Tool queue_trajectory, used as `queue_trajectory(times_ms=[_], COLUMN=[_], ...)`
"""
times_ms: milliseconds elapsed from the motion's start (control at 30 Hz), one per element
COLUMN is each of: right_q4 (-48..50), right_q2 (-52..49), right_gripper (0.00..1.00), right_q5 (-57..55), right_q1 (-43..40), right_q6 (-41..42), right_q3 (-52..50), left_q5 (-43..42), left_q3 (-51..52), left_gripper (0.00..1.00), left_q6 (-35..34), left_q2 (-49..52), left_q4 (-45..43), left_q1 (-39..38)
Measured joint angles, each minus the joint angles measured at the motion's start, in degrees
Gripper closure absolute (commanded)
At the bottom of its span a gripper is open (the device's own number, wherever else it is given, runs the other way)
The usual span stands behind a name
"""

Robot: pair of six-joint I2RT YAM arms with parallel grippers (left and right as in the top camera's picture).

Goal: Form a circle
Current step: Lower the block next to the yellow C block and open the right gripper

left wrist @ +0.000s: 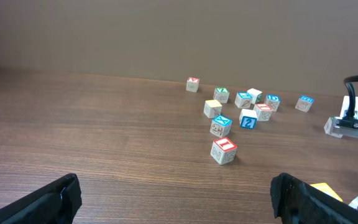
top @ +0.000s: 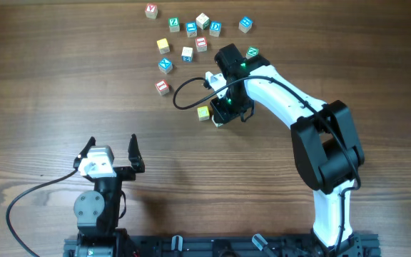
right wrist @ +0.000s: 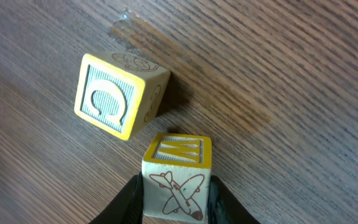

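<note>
No circle of cubes shows in any view. In the right wrist view my right gripper [right wrist: 176, 194] is opening around a yellow-edged letter cube [right wrist: 178, 168] with an aeroplane drawn on its side, standing on the table. A second yellow cube [right wrist: 118, 92] sits just up and to the left of it, a small gap apart. From overhead, my right gripper [top: 223, 113] points down beside that yellow cube [top: 204, 113], and the aeroplane cube is partly hidden under it. My left gripper [top: 113, 151] rests open near the front, jaws wide, nothing between them [left wrist: 179, 199].
A loose scatter of several letter cubes [top: 191, 29] lies at the back of the wooden table [top: 48, 86]. A red cube [top: 162, 87] and a blue one [top: 165, 66] sit nearest the front. A black cable [top: 184, 93] loops left of the right arm.
</note>
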State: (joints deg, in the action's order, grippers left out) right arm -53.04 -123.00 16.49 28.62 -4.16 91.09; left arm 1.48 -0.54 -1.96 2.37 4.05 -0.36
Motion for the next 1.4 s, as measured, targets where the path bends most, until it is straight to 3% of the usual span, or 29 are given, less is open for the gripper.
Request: queue_trajectory(times_ms=[400, 467, 633, 867, 1200, 1400], right_q4=[1.1, 1.1, 0.8, 1.0, 0.8, 0.0], right_q2=[0.0, 0.0, -0.2, -0.2, -0.2, -0.2], right_gripper=[0.7, 0.62, 0.54, 0.59, 0.57, 0.44], right_q5=[0.5, 0.4, -0.5, -0.5, -0.7, -2.3], right_q1=[0.1, 0.2, 1.0, 1.6, 1.6, 1.6], right_q6=[3.8, 4.1, 5.3, 6.2, 6.5, 6.8], right_q3=[-0.2, -0.2, -1.2, -1.4, -1.4, -1.4], left_q5=[0.0, 0.0, 0.0, 0.0, 0.0, 0.0], left_q3=[0.0, 0.0, 0.0, 0.0, 0.0, 0.0], left_gripper=[0.0, 0.0, 0.0, 0.0, 0.0, 0.0], left_q6=[0.0, 0.0, 0.0, 0.0, 0.0, 0.0], left_q2=[0.0, 0.0, 0.0, 0.0, 0.0, 0.0], left_q4=[0.0, 0.0, 0.0, 0.0, 0.0, 0.0], left_q1=[0.0, 0.0, 0.0, 0.0, 0.0, 0.0])
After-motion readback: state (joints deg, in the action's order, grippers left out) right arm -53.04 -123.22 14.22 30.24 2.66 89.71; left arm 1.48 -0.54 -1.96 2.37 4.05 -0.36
